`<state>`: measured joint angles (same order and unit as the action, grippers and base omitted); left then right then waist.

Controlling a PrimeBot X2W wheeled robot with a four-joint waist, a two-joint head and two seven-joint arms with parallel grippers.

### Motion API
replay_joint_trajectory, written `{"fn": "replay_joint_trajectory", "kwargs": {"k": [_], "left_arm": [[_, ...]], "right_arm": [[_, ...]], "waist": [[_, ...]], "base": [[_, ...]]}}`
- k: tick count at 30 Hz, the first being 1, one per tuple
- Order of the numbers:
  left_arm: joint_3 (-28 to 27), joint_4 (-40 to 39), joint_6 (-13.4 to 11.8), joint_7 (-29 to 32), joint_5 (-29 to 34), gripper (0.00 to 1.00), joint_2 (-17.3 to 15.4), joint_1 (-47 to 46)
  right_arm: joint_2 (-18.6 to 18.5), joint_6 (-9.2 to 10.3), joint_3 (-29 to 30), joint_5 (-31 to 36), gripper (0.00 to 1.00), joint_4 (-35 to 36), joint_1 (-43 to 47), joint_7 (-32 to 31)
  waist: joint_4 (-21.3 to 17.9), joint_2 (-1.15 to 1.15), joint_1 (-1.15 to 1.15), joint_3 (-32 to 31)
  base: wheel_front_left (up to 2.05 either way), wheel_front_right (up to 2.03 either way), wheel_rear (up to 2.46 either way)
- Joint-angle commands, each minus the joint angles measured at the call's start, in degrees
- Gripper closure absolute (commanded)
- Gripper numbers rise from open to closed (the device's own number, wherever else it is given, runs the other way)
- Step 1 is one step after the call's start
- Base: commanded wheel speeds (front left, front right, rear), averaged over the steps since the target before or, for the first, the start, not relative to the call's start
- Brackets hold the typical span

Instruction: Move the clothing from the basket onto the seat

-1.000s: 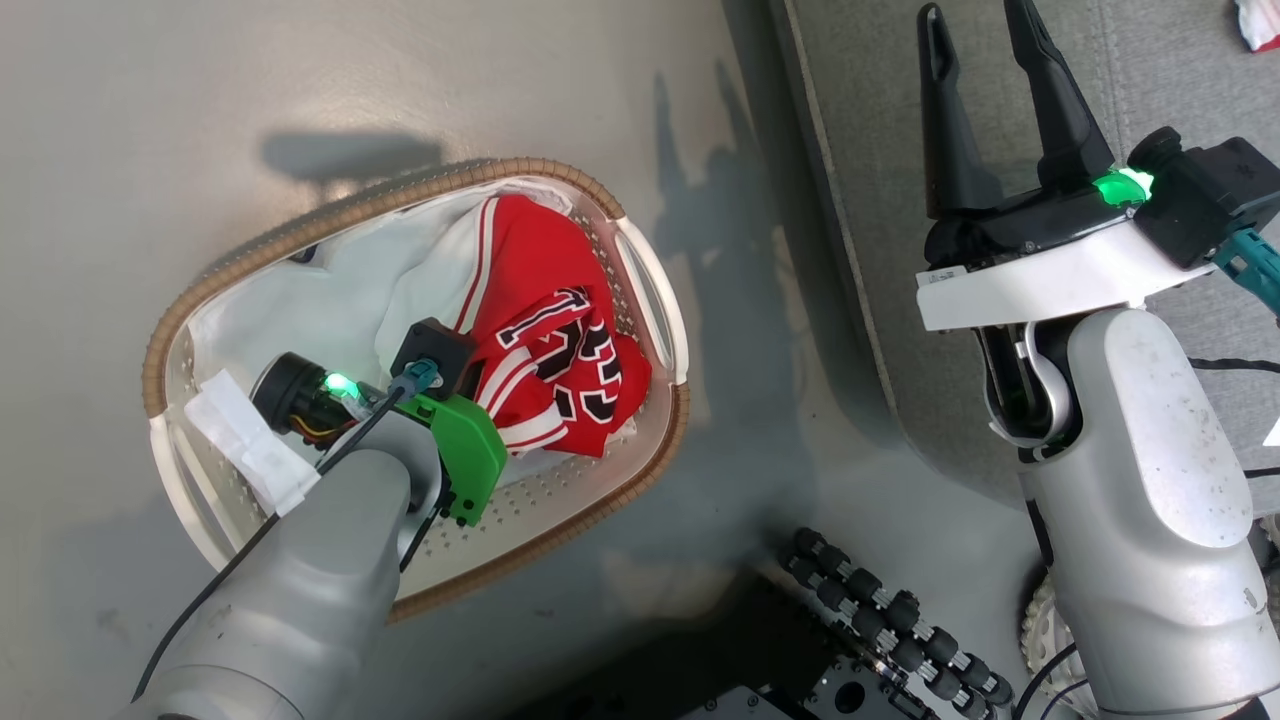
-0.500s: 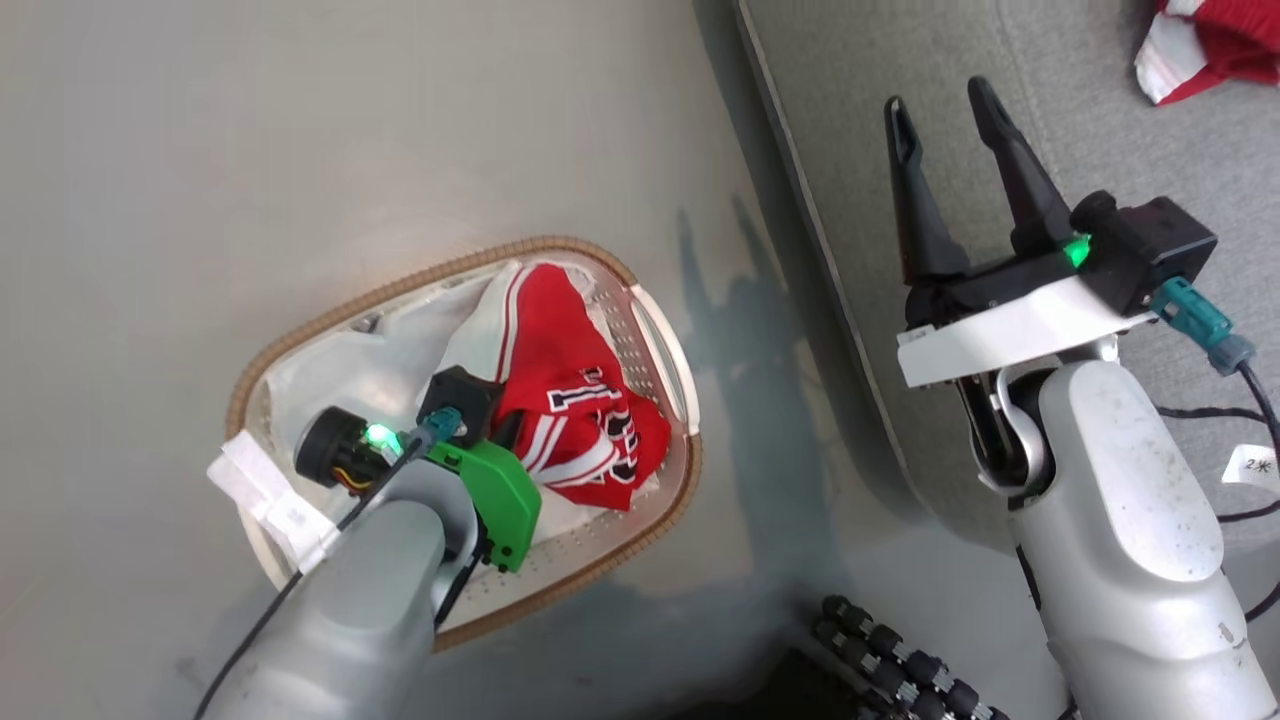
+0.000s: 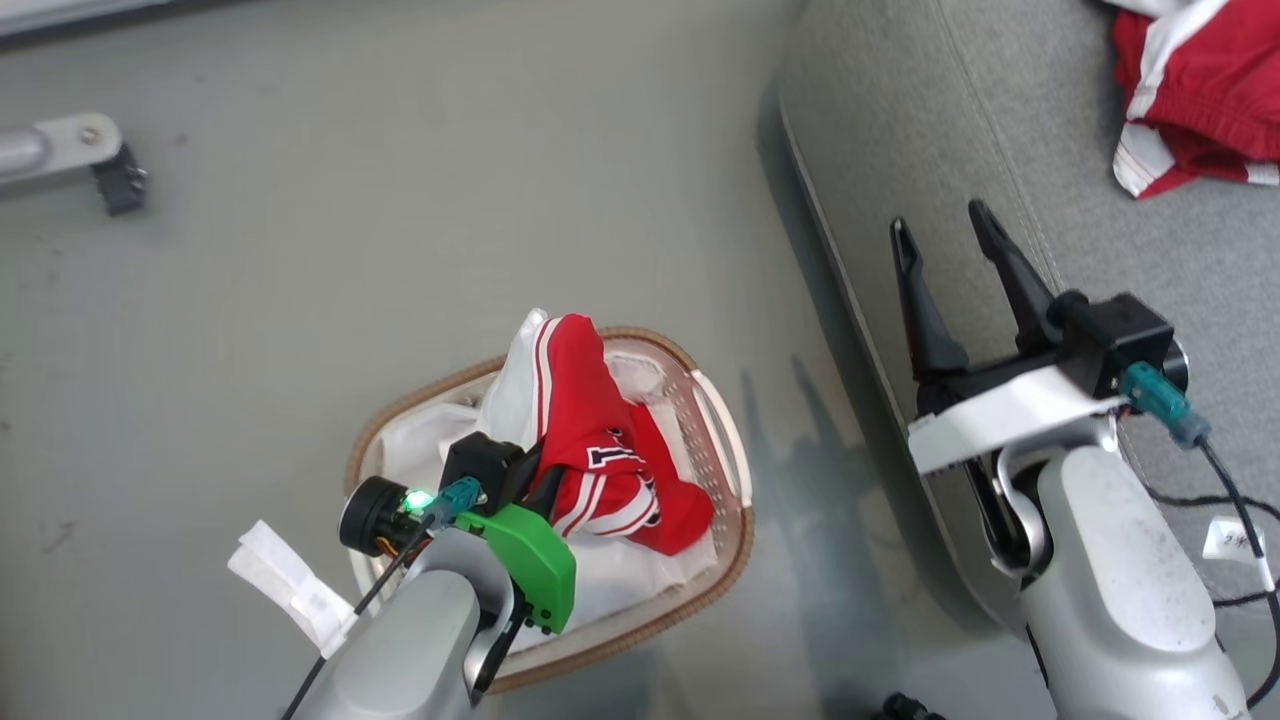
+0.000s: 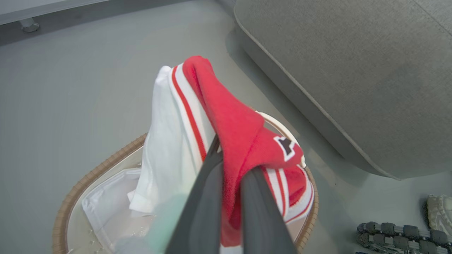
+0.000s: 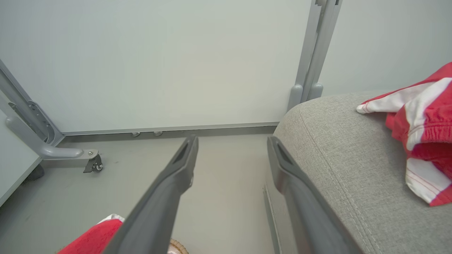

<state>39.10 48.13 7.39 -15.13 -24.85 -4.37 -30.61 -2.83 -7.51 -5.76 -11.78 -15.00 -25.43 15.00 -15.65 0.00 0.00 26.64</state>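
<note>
Tightly, left jaws pinch the red jersey (image 4: 240, 141).

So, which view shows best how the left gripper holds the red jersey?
The left wrist view: the left gripper pinches the red jersey close up. The head view hides the fingers behind the wrist; the right wrist view shows a red corner.

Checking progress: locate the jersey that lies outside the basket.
The jersey lies crumpled on the grey seat, upper right in the head view, beyond the open right end effector.
</note>
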Motion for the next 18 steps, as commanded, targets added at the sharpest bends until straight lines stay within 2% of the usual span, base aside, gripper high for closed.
{"fn": "replay_joint_trajectory", "kwargs": {"k": [1, 8, 18], "left_arm": [[-0.8, -1.3, 0.2, 0.0, 0.6, 1.0, 0.1, 1.6], [-5.7, -9.6, 0.2, 0.0, 3.4, 1.0, 0.3, 5.7], [-9.6, -19.2, 0.2, 0.0, 6.0, 1.0, 0.5, 9.4]], "right_arm": [[-0.2, 0.04, 0.3, 0.5, 0.0, -0.4, 1.6, 0.3], [-0.2, 0.05, 1.1, 1.1, 0.0, -1.5, 5.4, 0.3], [-0.2, 0.05, 0.8, 0.3, 0.0, -2.6, 9.9, 0.3]], "waist": [[4.6, 0.0, 0.0, -5.8], [7.6, 0.0, 0.0, -10.7], [9.5, 0.0, 0.0, -17.2]], "base": [[0.0, 0.0, 0.0], [0.0, 0.0, 0.0], [0.0, 0.0, 0.0]]}}
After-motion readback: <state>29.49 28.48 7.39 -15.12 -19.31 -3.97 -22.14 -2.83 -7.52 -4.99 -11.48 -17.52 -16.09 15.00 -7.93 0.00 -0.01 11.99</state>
